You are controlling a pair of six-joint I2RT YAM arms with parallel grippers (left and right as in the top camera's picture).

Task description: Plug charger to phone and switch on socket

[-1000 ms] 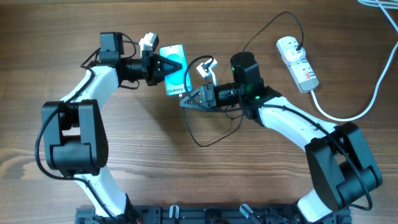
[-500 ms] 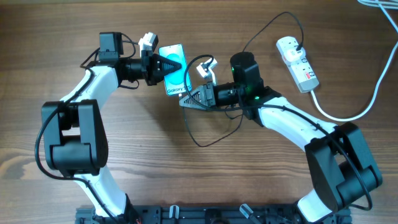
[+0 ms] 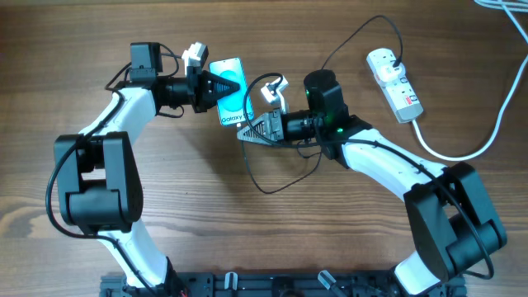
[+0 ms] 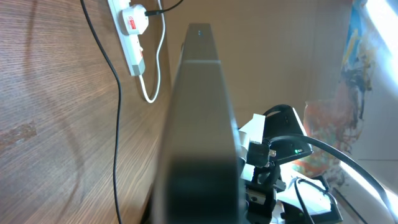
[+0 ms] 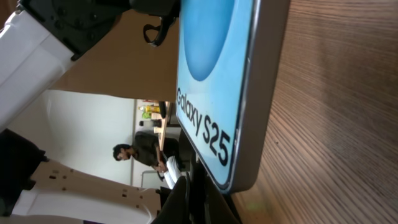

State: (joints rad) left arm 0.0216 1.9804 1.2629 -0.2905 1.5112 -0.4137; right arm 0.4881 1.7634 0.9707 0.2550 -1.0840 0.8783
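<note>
Overhead, the desk (image 3: 82,247) is being occupied far right by the socket (image 3: 394,82); the slippery phone (image 3: 235,103), centre, is being clamped edgewise by the left end effector (image 3: 223,85); the limp charger (image 3: 264,188) is seemingly being pinched at its plug by the right end effector (image 3: 245,134).

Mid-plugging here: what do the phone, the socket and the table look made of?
The phone: smooth, glossy screen, likely glass; plain grey frame, metal or plastic, unclear. The socket: white moulded plastic by its rounded, even body, with red switches. The table: brown wood or wood-look laminate, with grain lines throughout and a low sheen.
</note>
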